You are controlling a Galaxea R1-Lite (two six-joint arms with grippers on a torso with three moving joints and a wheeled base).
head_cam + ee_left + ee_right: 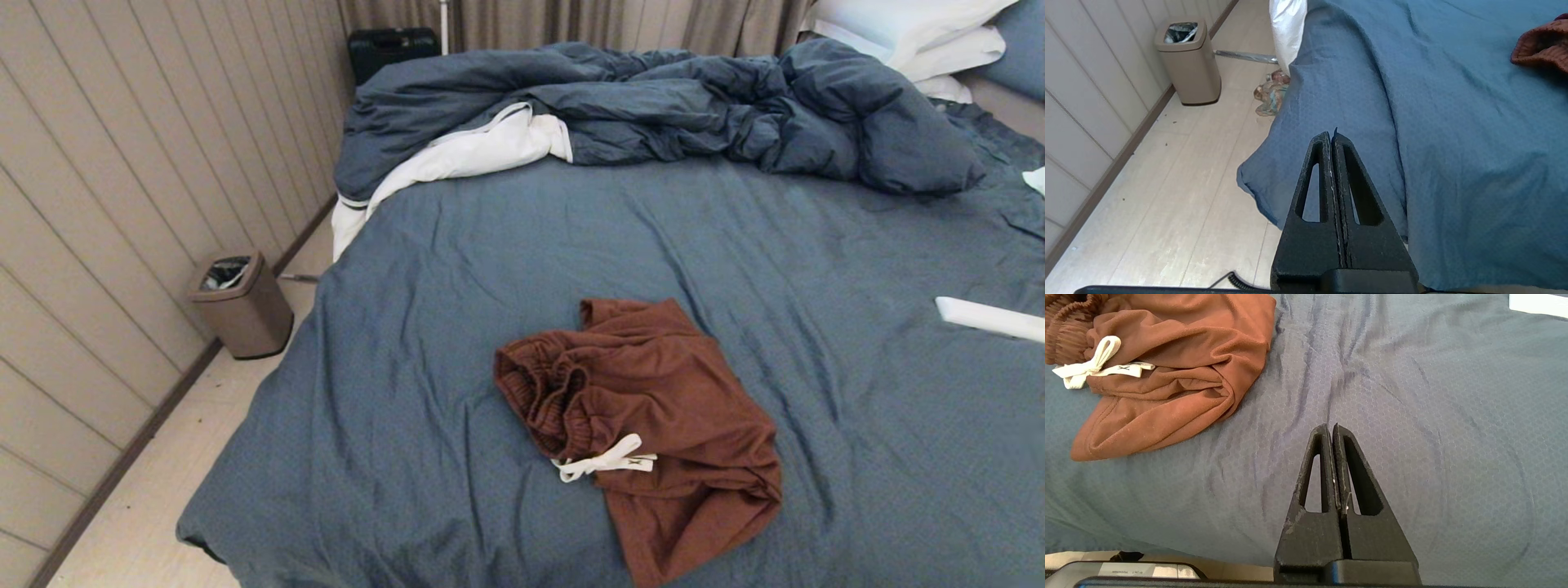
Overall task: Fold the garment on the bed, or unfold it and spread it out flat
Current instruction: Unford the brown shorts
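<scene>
Rust-brown garment (645, 425) lies crumpled on your bed (457, 269); left claw (1331, 136) and right claw (1330, 428) both clenched, empty, apart from it.

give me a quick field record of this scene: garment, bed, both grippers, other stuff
garment: rust-brown shorts, crumpled, white drawstring showing
bed: blue sheet, rumpled duvet at far end
left gripper: shut, empty, above the bed's corner
right gripper: shut, empty, above bare sheet beside the shorts
floor: bin by the wall
</scene>
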